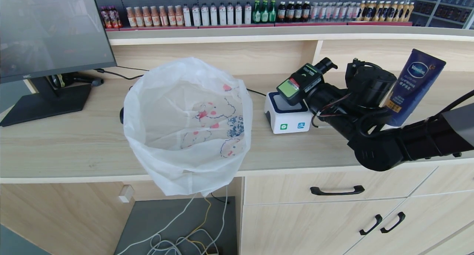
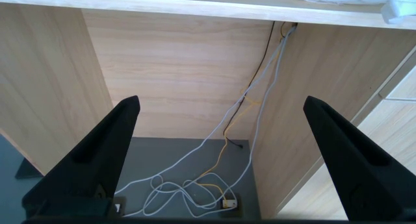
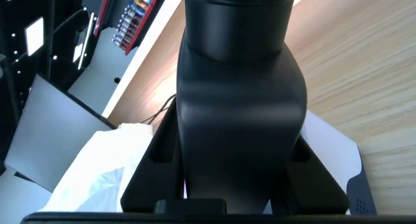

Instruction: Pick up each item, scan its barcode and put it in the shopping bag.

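- Head view, left of centre: white bag open on counter, front bulging over the counter edge.
- Centre right: white scanner on counter, just beside bag.
- Right arm coming in from right edge, wrist end above scanner.
- Right wrist view: right gripper clenched on black item, fingers against both its sides.
- Black item held over scanner, bag just past it. Wide body, round neck; kind hard to tell.
- Right side of head view: blue tube upright, slightly tilted, behind arm. Base hidden, so cannot tell what it rests on.
- Left wrist view: left gripper released, fingers wide apart, below counter level, facing open bay with cables on floor.
- Upper left of head view: monitor on stand.
- Top edge: row of bottles on shelf.
- Lower right: drawers with black handles.
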